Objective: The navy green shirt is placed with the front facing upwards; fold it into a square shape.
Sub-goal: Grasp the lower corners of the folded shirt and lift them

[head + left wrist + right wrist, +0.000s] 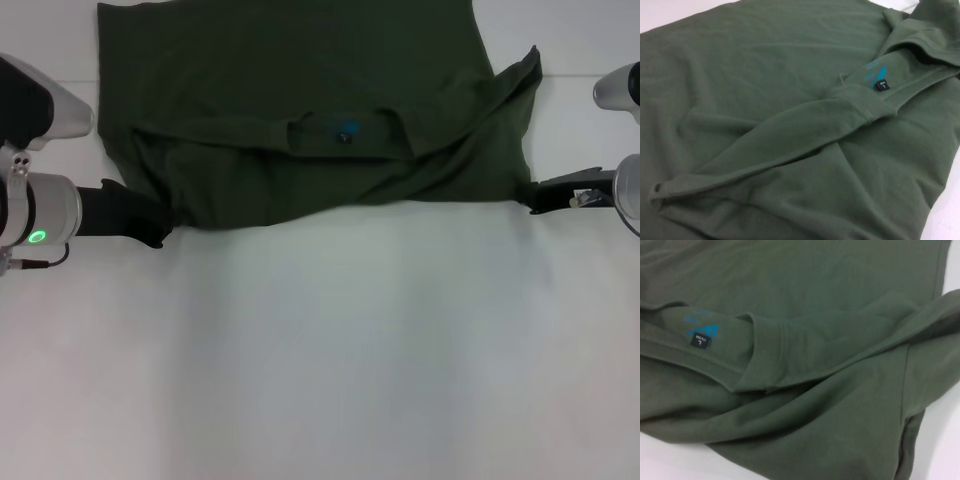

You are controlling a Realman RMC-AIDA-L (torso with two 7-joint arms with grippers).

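The shirt (pixel 300 110) lay on the white counter (pixel 320 360), dark olive, folded over itself with the ribbed collar (pixel 860 102) and blue-marked neck label (pixel 700 337) showing. The left hand (pixel 150 225) and right hand (pixel 535 195) sat at its near corners; the left gripped the cloth; whether the right did too could not be told.

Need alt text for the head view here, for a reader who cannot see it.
A navy green shirt lies partly folded across the far side of a white table, its neck label showing near the middle. The left gripper sits at the shirt's near left corner and the right gripper at its near right corner.
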